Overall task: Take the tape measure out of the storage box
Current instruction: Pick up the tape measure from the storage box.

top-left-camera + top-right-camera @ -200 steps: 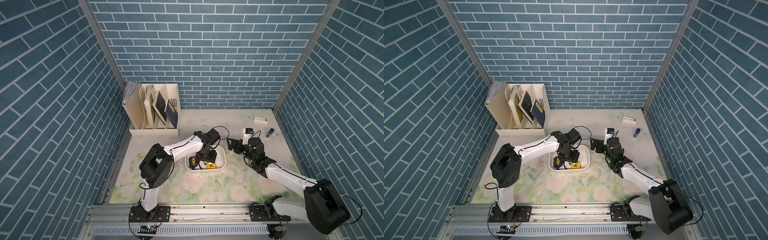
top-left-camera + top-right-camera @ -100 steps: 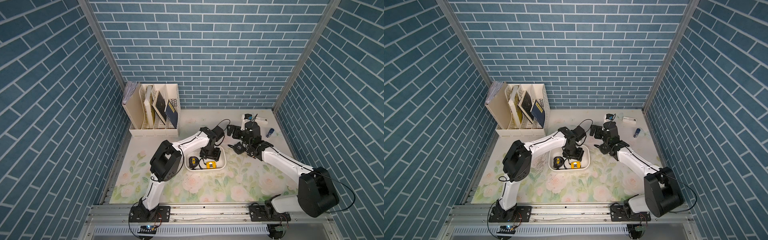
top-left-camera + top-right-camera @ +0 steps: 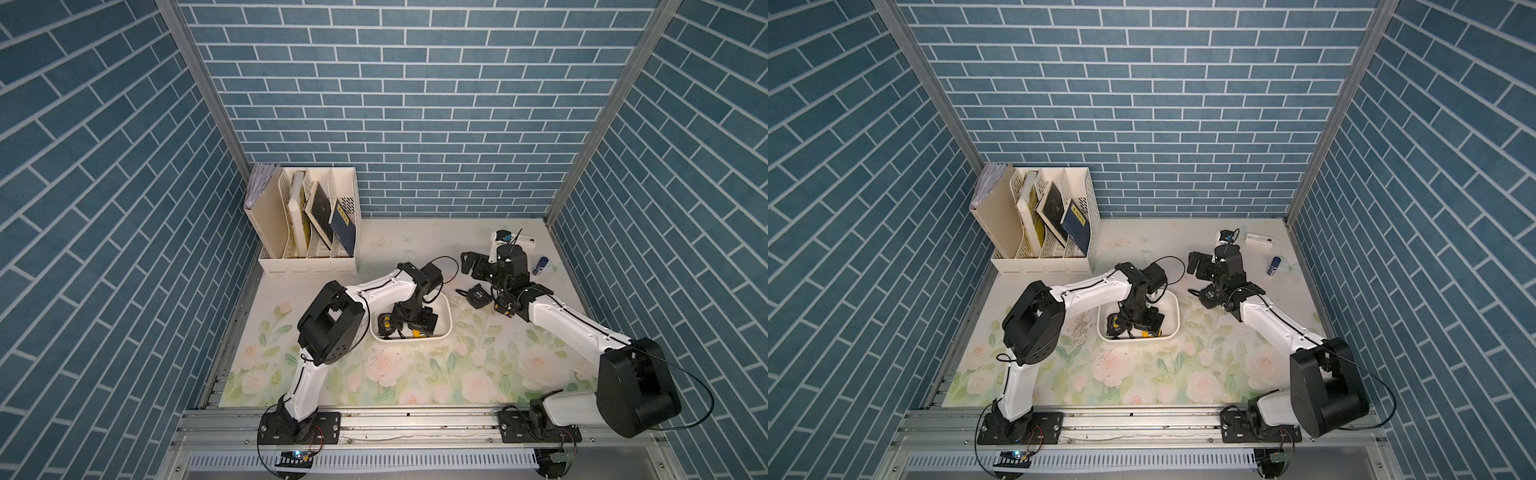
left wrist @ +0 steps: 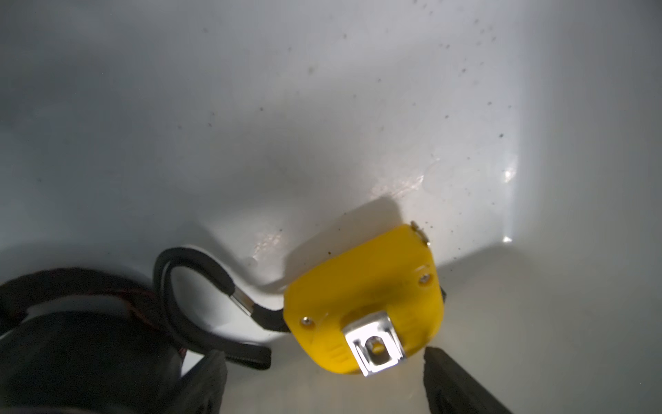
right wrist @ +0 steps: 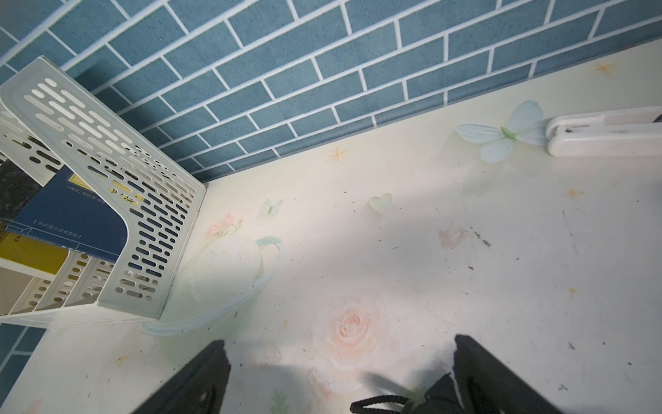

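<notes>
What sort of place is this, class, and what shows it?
Probably a robot test cell, not a real room: a left arm and right arm bolted to a metal rail, brick-print wall panels, floral tabletop.

Overhead light is rendering both top views bright and sharp, while inside the storage box (image 4: 358, 89) glare is streaking the floor, the yellow tape measure (image 4: 365, 297) is casting a shadow and the near foreground is blurring.

Left gripper (image 4: 322, 358) points down, jaws apart, extended toward 1 o'clock. Right gripper (image 5: 338, 346) jaws wide, extended toward 11 o'clock, aimed 9 o'clock.
</notes>
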